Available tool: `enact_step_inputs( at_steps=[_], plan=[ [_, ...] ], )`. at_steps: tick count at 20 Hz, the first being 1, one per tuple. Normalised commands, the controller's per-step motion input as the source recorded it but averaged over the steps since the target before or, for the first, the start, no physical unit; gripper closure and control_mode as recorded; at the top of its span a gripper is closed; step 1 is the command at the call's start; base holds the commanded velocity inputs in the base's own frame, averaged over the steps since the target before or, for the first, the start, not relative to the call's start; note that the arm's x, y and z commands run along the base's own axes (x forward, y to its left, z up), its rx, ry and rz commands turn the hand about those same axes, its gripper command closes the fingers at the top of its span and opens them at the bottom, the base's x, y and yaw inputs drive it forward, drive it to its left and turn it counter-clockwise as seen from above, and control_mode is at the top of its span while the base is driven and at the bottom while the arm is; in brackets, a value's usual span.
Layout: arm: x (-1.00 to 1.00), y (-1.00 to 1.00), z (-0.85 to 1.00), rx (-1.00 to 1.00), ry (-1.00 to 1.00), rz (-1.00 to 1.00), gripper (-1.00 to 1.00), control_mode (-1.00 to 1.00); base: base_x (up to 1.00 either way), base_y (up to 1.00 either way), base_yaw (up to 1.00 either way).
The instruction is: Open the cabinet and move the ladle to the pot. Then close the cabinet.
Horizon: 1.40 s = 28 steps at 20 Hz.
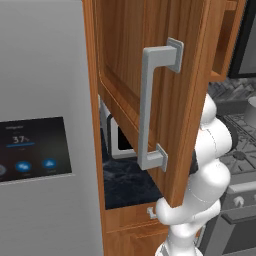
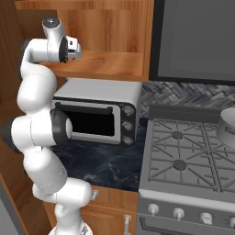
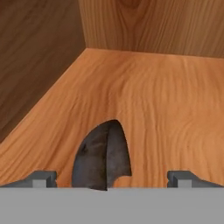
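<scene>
Jaws spread wide, grasping nothing, one tip at each lower corner of the hand view, gripper [image 3: 112,178] low over the cabinet shelf [image 3: 166,109]. Between the tips, nearer the left one, the ladle [image 3: 103,159]: a dark grey, pointed, bowl-like shape lying on the wood, not touched by either tip as far as can be seen. Behind it, bare shelf boards running back to the rear and side walls of the cabinet [image 2: 114,27].

From the right base view, arm bent up and reaching into the open cabinet, hand [image 2: 69,48] just above the shelf, a thin dark line of the ladle [image 2: 92,59] on the shelf beside it. Cabinet door [image 1: 150,85] swung fully open, close to the left base camera, steel bar handle [image 1: 150,110] upright on it.

Below the cabinet, silver toaster oven [image 2: 98,114] on the dark marbled worktop [image 2: 105,167]. To its right, the stove [image 2: 188,156], with the grey pot [image 2: 228,126] on a far right burner, cut off by the picture edge, well apart from the ladle.
</scene>
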Motion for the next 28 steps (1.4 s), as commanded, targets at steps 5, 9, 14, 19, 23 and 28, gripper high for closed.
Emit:
enact_step_inputs(
  at_steps=[5, 9, 14, 19, 23, 28],
  plan=[
    [0.13, 0.1, -0.01, 0.0, 0.0, 0.0, 1.0, -1.0, 0.0, 0.0, 0.0],
    [0.0, 0.04, 0.0, 0.0, 0.0, 0.0, 1.0, -1.0, 0.0, 0.0, 0.0],
    [-0.14, 0.0, 0.0, 0.0, 0.0, 0.0, 1.0, -1.0, 0.0, 0.0, 0.0],
    [-0.56, 0.0, 0.0, 0.0, -0.02, 0.0, 1.0, -1.0, 0.0, 0.0, 0.0],
    [-0.99, -0.08, 0.07, 0.02, -0.07, -0.02, 1.0, -1.0, 0.0, 0.0, 0.0],
    [-1.0, -0.35, 0.17, 0.03, -0.1, -0.05, 1.0, -1.0, 0.0, 0.0, 0.0]
  ],
)
